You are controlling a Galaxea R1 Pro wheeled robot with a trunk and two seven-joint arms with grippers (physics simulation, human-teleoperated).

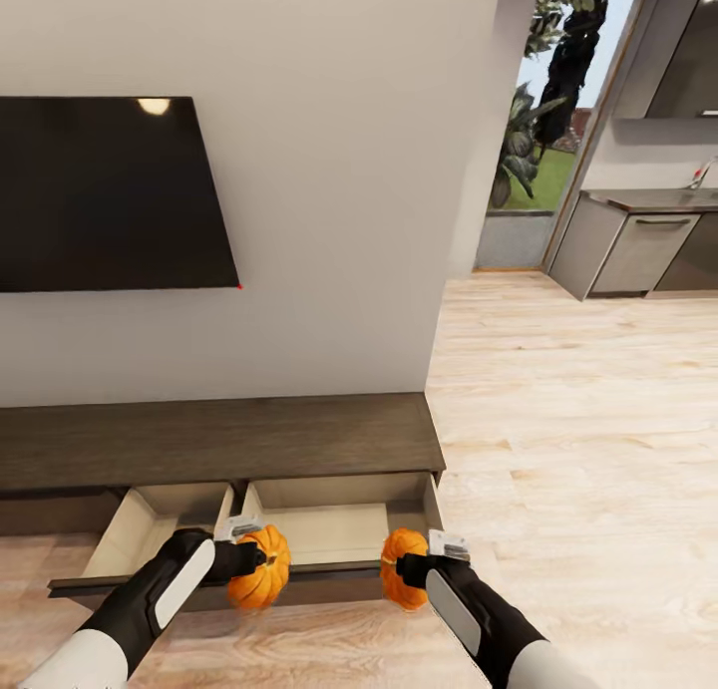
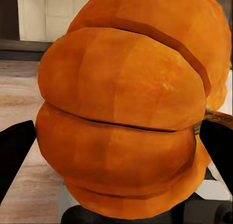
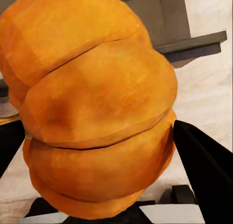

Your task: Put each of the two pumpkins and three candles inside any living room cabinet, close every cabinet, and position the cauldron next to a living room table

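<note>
**A:** What is in front of the robot?

**B:** A long, low, dark-brown cabinet against a white wall, under a black screen. Two of its drawers are pulled out, showing pale insides: a left drawer and a right drawer. Each arm holds one orange ribbed pumpkin just in front of the drawers' front edge, over the wooden floor.

**A:** How are they held?

**B:** The left gripper has its fingers closed around the left pumpkin. The right gripper has its fingers closed around the right pumpkin. Both pumpkins are in the air, near the right drawer and not yet inside it.

**A:** What might go wrong?

**B:** In my judgement, a pumpkin could strike the drawer's front panel if carried forward too low. The two could also bump each other if both head for the same drawer. Released early, one would fall to the floor and roll.

**A:** What do the wrist cameras add?

**B:** They show each grip close up: dark fingers on both sides of the left pumpkin, and likewise fingers beside the right pumpkin. The head view better shows the drawers and the gap to them.
</note>
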